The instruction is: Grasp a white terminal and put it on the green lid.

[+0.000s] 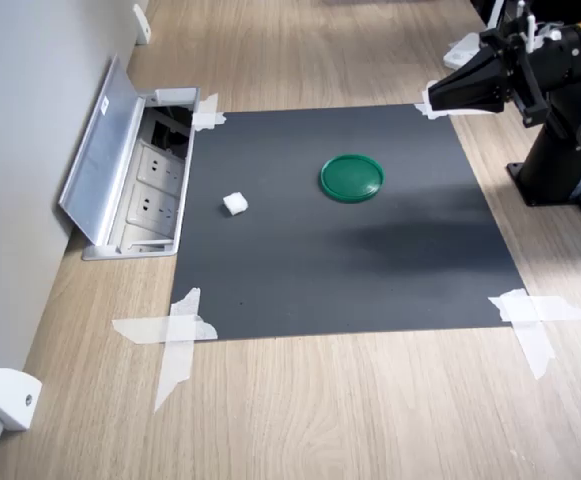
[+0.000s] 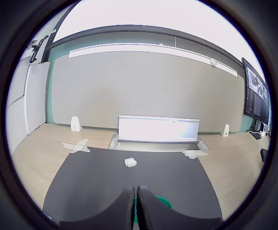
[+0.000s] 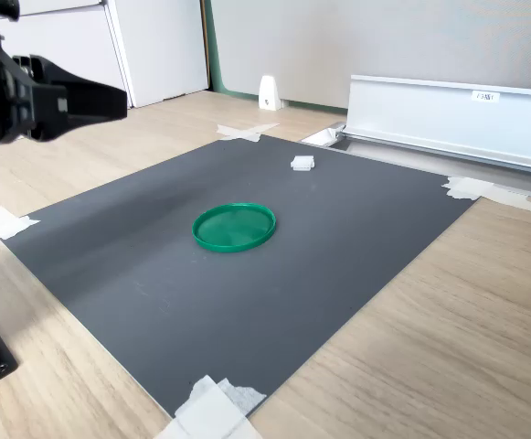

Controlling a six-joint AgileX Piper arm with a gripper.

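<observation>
My claw (image 1: 432,97) hangs in the air over the far right corner of the black mat (image 1: 370,270) in the first exterior view, tips pressed together w/ nothing between them; in the wrist view the claw (image 2: 136,197) shows both fingers touching along their length, so clenched & empty. In the second exterior view the claw (image 3: 119,99) pokes in from the left edge, above the mat's left side. The white terminal (image 1: 235,204) lies flat on the mat, near its left edge in the first exterior view, well apart from my claw, w/ the green lid (image 1: 352,177) between us, roughly. Wrist view: the terminal (image 2: 130,163) sits straight ahead of the tips, out on the mat; the lid (image 2: 161,200) is just behind & under the fingers, mostly hidden by them. Second exterior view: terminal (image 3: 302,163) toward the mat's far side, lid (image 3: 235,226) near the mat's middle, the two apart, not touching. The mat is taped at its corners w/ white tape strips (image 1: 175,335) to the wooden counter (image 1: 350,410). Beyond the terminal an open socket box (image 1: 145,185) is set into the counter, its metal flap (image 1: 105,150) raised against the grey wall (image 1: 20,150). A small white wedge (image 1: 12,397) sits by the wall at the counter's near left in the first exterior view.
</observation>
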